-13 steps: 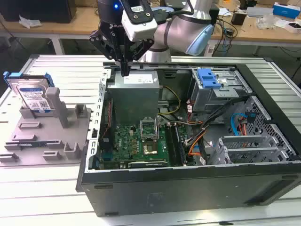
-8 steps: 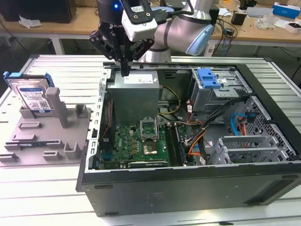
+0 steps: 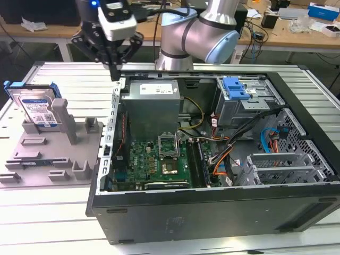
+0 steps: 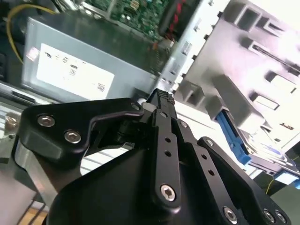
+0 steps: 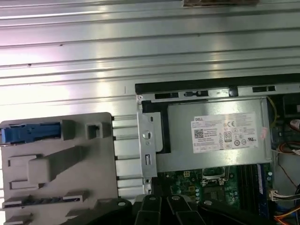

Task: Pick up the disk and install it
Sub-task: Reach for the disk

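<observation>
The disk (image 3: 36, 109) stands on edge in the grey fixture (image 3: 53, 159), off the case (image 3: 212, 218) on the exterior view's left. My claw (image 3: 115, 74) hangs over the case's corner nearest the fixture, fingers together on nothing. Going for the disk that way, I risk toppling it or clipping the case wall. The disk carries a white-and-blue label and the power supply (image 3: 154, 103) a white one.

- The disk (image 3: 37, 109): silvery metal body, white-and-blue paper-looking label, glossy bright blue plastic bracket.
- Holder plate (image 3: 53, 151): matt grey plastic.
- Worktop (image 3: 69, 79): ribbed, shiny bare metal.
- Power-supply box (image 3: 154, 109): dull grey sheet metal.
- Hand (image 4: 161, 98): matt black, with bright screw heads.
</observation>
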Robot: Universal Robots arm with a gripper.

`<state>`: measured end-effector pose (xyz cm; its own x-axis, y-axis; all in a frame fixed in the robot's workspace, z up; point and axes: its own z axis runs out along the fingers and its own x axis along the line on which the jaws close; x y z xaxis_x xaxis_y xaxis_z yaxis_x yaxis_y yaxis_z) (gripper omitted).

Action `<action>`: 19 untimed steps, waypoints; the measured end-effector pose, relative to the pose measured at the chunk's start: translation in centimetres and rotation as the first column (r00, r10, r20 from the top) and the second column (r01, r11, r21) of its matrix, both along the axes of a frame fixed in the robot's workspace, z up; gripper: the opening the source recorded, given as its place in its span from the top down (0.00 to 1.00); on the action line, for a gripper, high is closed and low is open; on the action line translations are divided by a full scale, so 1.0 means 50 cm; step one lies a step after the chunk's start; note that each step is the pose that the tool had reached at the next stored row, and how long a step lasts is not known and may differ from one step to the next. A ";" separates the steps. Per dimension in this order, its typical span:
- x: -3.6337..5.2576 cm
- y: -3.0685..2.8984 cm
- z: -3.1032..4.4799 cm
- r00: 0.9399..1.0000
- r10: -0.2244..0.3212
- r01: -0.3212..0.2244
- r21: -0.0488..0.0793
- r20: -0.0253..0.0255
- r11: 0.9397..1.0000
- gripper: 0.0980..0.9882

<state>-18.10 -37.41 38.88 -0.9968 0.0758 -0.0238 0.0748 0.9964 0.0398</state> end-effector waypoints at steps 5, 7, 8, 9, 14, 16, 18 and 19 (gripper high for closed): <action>-0.059 0.018 -0.005 1.000 0.000 0.000 -0.005 0.000 1.000 0.99; -0.090 0.025 -0.007 1.000 0.000 0.000 -0.007 0.000 1.000 0.99; -0.099 0.027 -0.008 1.000 0.000 0.000 -0.008 0.000 1.000 0.99; -0.110 0.030 -0.008 1.000 0.000 0.000 -0.009 -0.001 1.000 0.99; -0.195 0.054 -0.015 1.000 0.000 0.000 -0.019 -0.001 1.000 0.99; -0.218 0.062 -0.017 1.000 0.000 0.000 -0.021 -0.001 1.000 0.99; -0.241 0.071 -0.019 1.000 0.000 0.000 -0.024 -0.001 1.000 0.99; -0.248 0.074 -0.020 1.000 0.000 0.000 -0.025 -0.001 1.000 0.99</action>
<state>-30.50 -33.71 37.88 -0.9969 0.0750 -0.0243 0.0747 0.9971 0.0149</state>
